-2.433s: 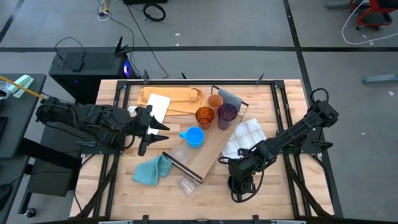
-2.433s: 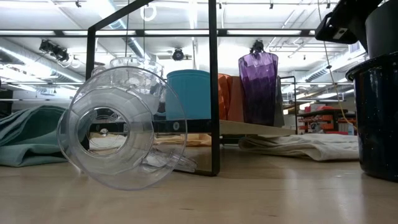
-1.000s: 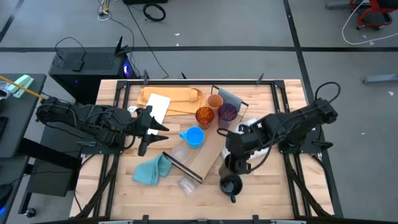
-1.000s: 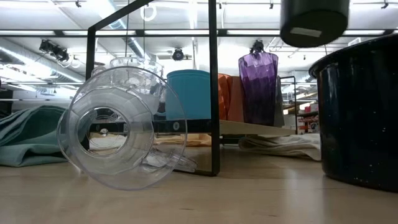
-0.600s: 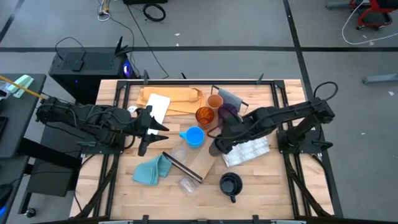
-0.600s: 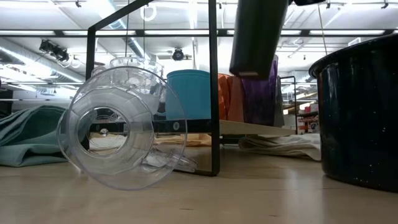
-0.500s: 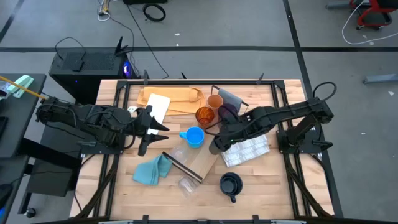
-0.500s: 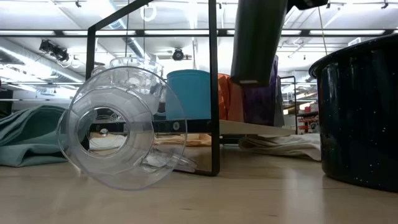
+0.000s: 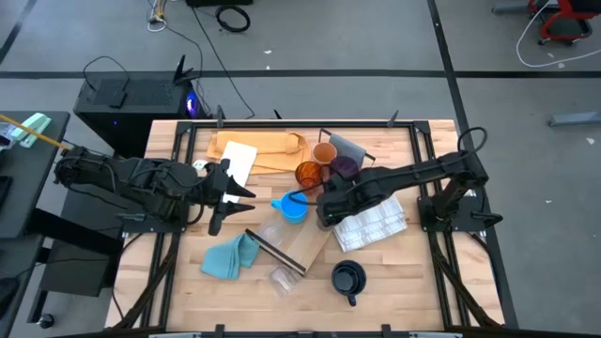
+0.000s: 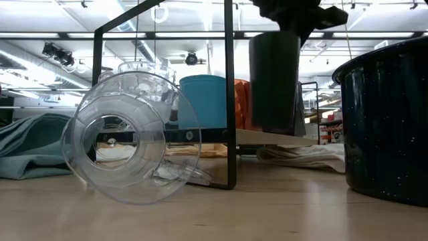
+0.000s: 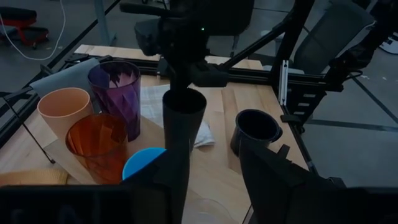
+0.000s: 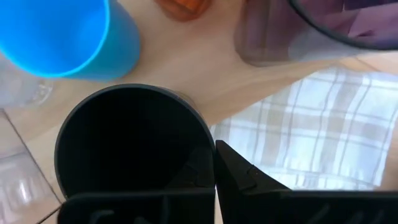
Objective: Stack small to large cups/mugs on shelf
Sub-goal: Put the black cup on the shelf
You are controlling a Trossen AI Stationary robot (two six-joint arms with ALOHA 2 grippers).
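Light-wood slatted table (image 9: 394, 272) on a grey floor, black frame rails at its edges.

- Long flat light-wood shelf board (image 9: 315, 239) with thin black end frames, lying diagonally across the table's middle.
- On the shelf: tan plastic cup (image 9: 324, 153), amber translucent cup (image 9: 309, 176), purple faceted tumbler (image 11: 116, 93), light blue mug (image 9: 294, 207) with its handle toward the left arm.
- Tall black cylindrical cup (image 11: 183, 134), upright, held over the shelf between the blue mug and the white checked cloth (image 9: 376, 223); whether its base touches the board cannot be told.
- Right gripper (image 9: 329, 208): fingers closed on the black cup's rim, one finger inside the wall.
- Dark speckled mug (image 9: 348, 279), upright on the table, near the table's front edge, apart from the shelf.
- Clear plastic cups (image 10: 130, 137), one on its side on the table, one upright on the shelf, by the shelf's near end frame.
- Teal crumpled cloth (image 9: 228, 256), beside the clear cups.
- Folded yellow-orange cloth (image 9: 263, 148), at the far side.
- Left gripper (image 9: 239, 194): fingers parted, holding nothing, waiting left of the blue mug.
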